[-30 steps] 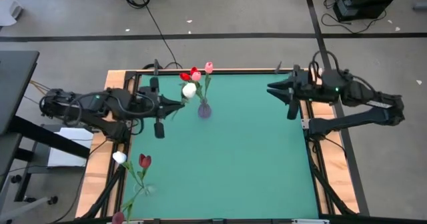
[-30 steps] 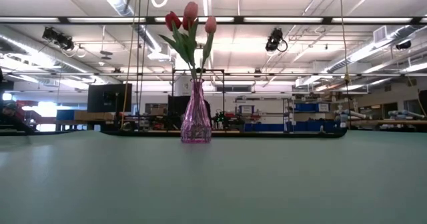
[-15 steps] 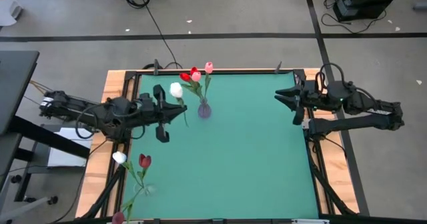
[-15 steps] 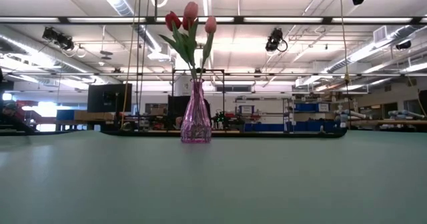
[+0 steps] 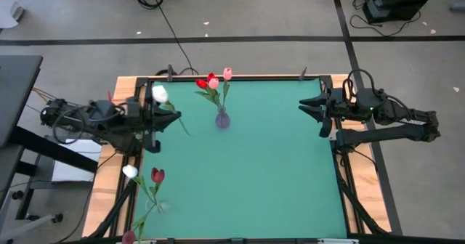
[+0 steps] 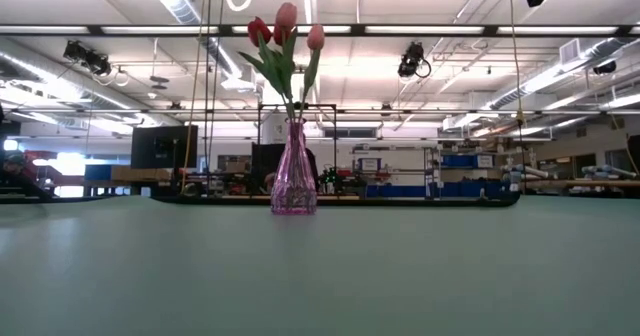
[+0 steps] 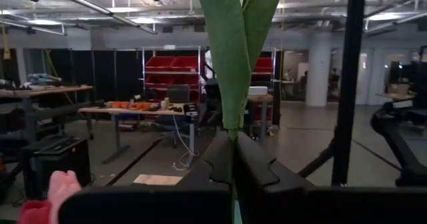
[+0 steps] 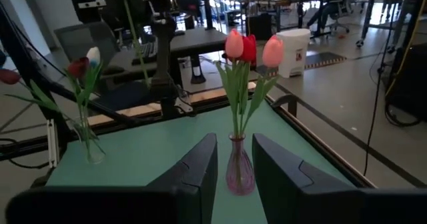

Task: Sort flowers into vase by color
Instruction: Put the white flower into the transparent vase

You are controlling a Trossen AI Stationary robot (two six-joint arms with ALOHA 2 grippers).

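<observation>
My left gripper [image 5: 173, 116] is above the table's far-left part, shut on a white tulip [image 5: 159, 94] with a green stem. In the left wrist view its leaves [image 7: 227, 51] rise above the shut fingers. A pink glass vase [image 5: 222, 119] stands on the green table near the far edge and holds red and pink tulips [image 5: 211, 80]; it also shows in the low view [image 6: 294, 181]. A clear vase [image 5: 157, 206] near the left near corner holds a white tulip and a dark red tulip [image 5: 158, 175]. My right gripper [image 5: 318, 110] waits open at the far-right edge. My left gripper pinches the white tulip between its two fingers at the stem, just below where the leaves [image 7: 231, 132] spread. The fingers come in level from the table's left and lie across the stem. The tulip is lifted clear, head up, its lower stem [image 5: 185, 130] hanging slanted below the fingers.
A black frame [image 5: 254, 77] borders the green table. The right wrist view looks across at the pink vase [image 8: 239, 171], the clear vase [image 8: 90, 147] and my left arm beyond. A broad stretch of bare green surface [image 5: 269, 179] lies between the vases and the right edge.
My left gripper has moved from beside the pink vase toward the table's left edge, carrying the white tulip away from that vase. My right gripper has drawn back a little toward the right edge and then kept still.
</observation>
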